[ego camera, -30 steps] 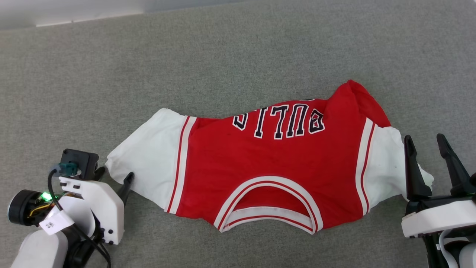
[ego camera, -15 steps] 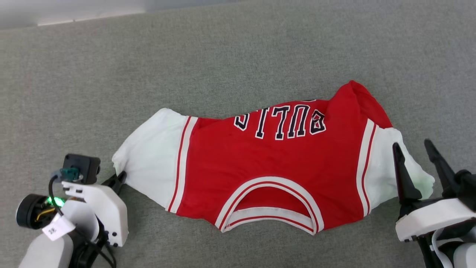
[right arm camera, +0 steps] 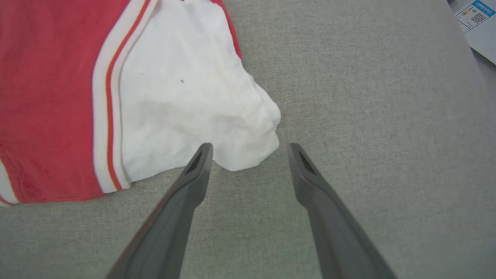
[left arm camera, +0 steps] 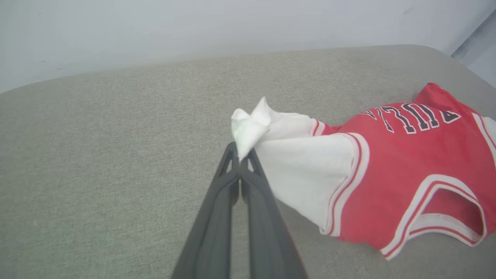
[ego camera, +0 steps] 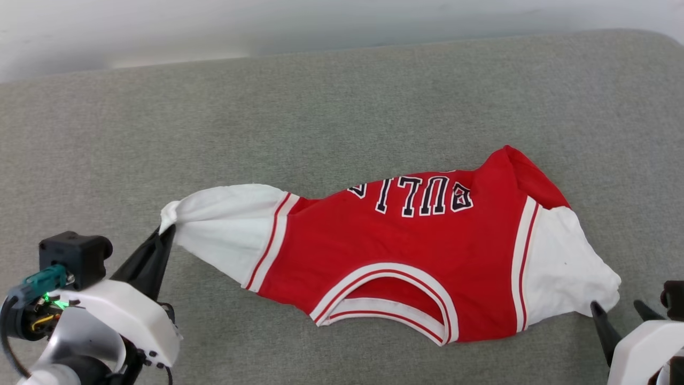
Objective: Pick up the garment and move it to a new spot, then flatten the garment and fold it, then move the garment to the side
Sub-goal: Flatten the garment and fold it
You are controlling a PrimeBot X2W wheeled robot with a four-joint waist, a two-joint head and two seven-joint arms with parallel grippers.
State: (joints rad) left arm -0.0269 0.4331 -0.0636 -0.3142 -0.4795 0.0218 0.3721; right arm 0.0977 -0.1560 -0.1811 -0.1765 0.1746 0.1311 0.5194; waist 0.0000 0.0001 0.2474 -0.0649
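Grey cushion (ego camera: 342, 107); garment (ego camera: 395, 246) between left fingers (left arm camera: 228, 186)

A grey worktop (ego camera: 342, 107) covered in coarse woven fabric spreads across the head view. Its far right corner is rounded and its far edge looks soft, like padding. Behind it rises a plain, pale, smooth wall (ego camera: 267, 21). In the right wrist view, a white printed sheet (right arm camera: 480, 27) with a blue header band and a small QR code lies just past the worktop's edge, in the upper right corner, cut off by the frame.
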